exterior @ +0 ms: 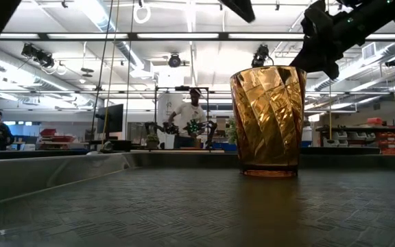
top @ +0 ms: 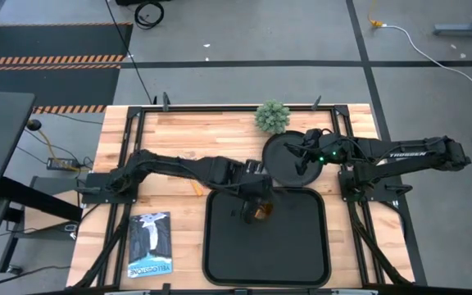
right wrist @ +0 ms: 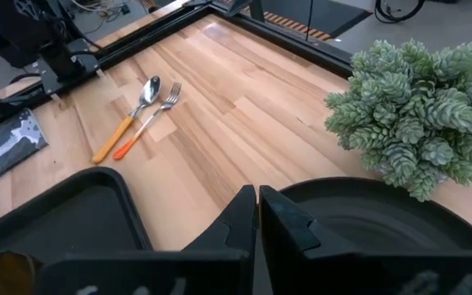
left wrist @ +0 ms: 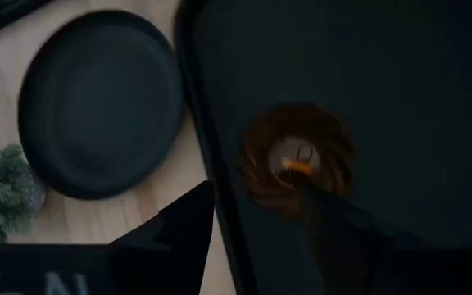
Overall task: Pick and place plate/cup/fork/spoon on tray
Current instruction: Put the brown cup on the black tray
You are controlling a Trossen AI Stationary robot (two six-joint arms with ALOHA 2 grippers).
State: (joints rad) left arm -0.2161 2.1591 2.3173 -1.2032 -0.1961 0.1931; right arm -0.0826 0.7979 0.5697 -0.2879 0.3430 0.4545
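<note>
The cup point(top: 260, 211) stands upright on the tray point(top: 301, 254), near its back edge. Above it hangs the left gripper point(top: 251, 206), fingers partly open, holding nothing. Behind, the right gripper point(top: 306, 157) is over the plate point(top: 281, 156), fingers together, seemingly empty. Farther off lie spoon point(right wrist: 129, 115) and fork point(right wrist: 147, 117).

Grey concrete floor point(top: 244, 33) with hazard-striped mats point(top: 52, 59); ceiling strip lights point(exterior: 184, 36) over shelving and distant people point(exterior: 192, 110)
</note>
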